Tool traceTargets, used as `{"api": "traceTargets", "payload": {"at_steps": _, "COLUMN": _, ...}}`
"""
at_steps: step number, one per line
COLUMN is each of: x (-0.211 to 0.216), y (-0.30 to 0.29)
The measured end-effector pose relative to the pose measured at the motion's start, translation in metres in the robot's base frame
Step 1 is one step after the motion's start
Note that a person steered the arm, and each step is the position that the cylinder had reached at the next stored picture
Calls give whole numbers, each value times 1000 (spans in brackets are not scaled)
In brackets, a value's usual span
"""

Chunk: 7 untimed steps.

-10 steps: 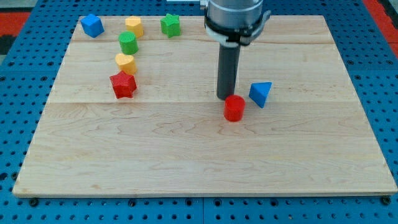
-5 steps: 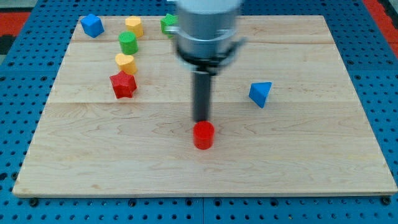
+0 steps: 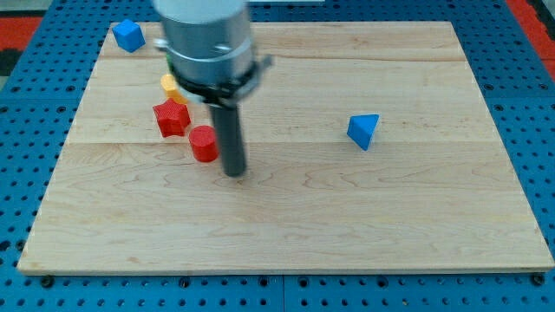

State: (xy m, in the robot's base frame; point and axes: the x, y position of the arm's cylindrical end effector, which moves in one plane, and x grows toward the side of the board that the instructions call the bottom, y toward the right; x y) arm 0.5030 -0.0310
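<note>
My tip (image 3: 234,172) rests on the wooden board (image 3: 286,217) left of centre, just to the lower right of a red cylinder (image 3: 204,144), close to it or touching its side. A red star (image 3: 172,118) lies just up and left of the cylinder. A yellow block (image 3: 168,86) peeks out behind the arm, above the star. A blue triangular block (image 3: 363,131) sits alone at the view's right. The arm's body hides other blocks near the view's top.
A blue block (image 3: 128,35) sits at the board's top left corner. The board lies on a blue pegboard surface (image 3: 538,130).
The tip has swept from the board's centre down and then to the left. The red cylinder has travelled with it, from beside the blue triangle to beside the red star.
</note>
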Motion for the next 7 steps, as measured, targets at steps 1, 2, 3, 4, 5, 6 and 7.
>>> {"api": "traceTargets", "payload": {"at_steps": 1, "x": -27, "y": 12}}
{"api": "traceTargets", "payload": {"at_steps": 2, "x": -74, "y": 10}}
{"api": "traceTargets", "payload": {"at_steps": 3, "x": -76, "y": -31}}
{"api": "traceTargets", "payload": {"at_steps": 4, "x": -66, "y": -44}}
{"api": "traceTargets", "payload": {"at_steps": 5, "x": -52, "y": -74}}
{"api": "traceTargets", "payload": {"at_steps": 6, "x": -44, "y": -41}}
{"api": "traceTargets", "payload": {"at_steps": 7, "x": -28, "y": -55}}
